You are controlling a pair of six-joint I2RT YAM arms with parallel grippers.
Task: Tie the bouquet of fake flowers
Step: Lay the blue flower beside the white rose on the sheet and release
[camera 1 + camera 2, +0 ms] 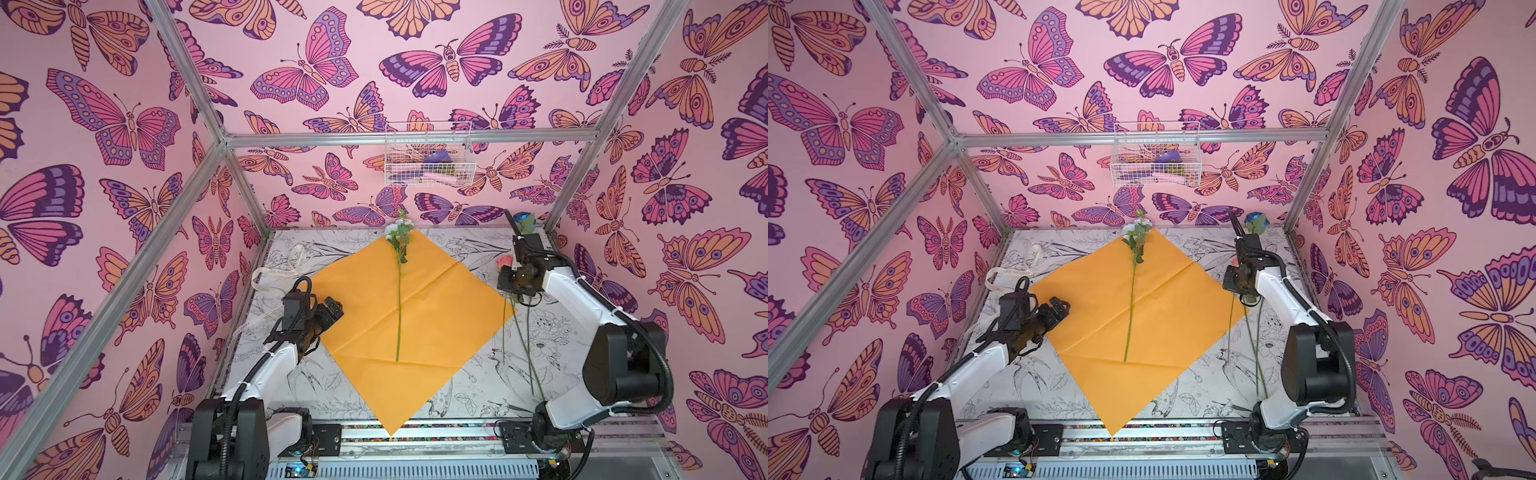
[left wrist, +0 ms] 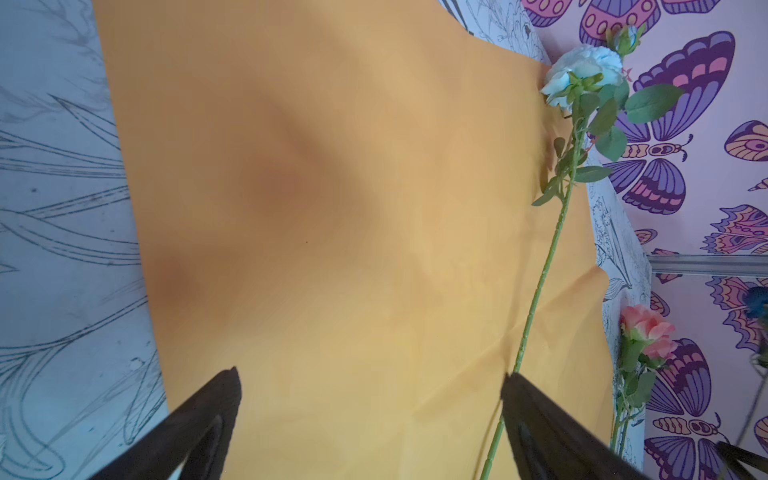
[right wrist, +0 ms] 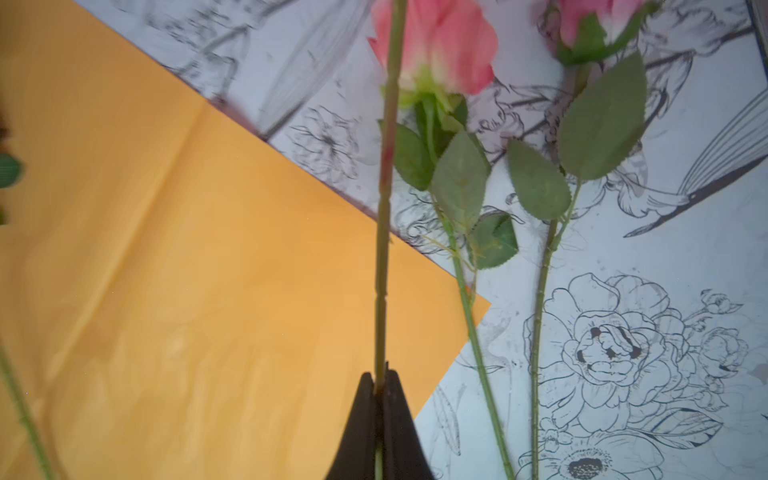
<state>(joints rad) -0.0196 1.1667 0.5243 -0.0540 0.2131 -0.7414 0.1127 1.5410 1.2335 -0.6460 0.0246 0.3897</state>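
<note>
Farthest left on my screen, the cream ribbon (image 1: 276,272) lies looped on the printed table (image 1: 557,332) by the left wall, clear of the paper. Next in, my left gripper (image 2: 370,374) hangs over the left corner of the orange paper sheet (image 1: 440,316). Its jaws are spread wide, with only bare paper in the gap.

The sheet lies flat as a diamond. One corner points at the back wall, one overhangs the table's near edge, and the other two point left and right. The white rose (image 1: 399,266) lies on it with its long axis running near to far, a little left of the sheet's middle. Its bloom points at the back wall and sits at the far corner. Its cut end rests on the paper nearer the front, at a crease.

Right of the sheet, the pink rose (image 1: 505,261) lies along nearly the same line, bloom far and stem trailing near. That stem crosses the tip of the sheet's right corner. A second pink bud (image 3: 602,16) lies just beside it on bare table, pointing the same way.

My right gripper (image 3: 379,386) is above that corner, jaws pinched together on a thin green stem (image 3: 384,208). The stem runs from the fingertips toward the far side and passes in front of the pink bloom. Its own bloom is out of the wrist frame, but the other views show it is the blue rose. Furthest back on the right, the blue rose (image 1: 524,219) shows past the arm near the back corner, with its stem in my right gripper.
</note>
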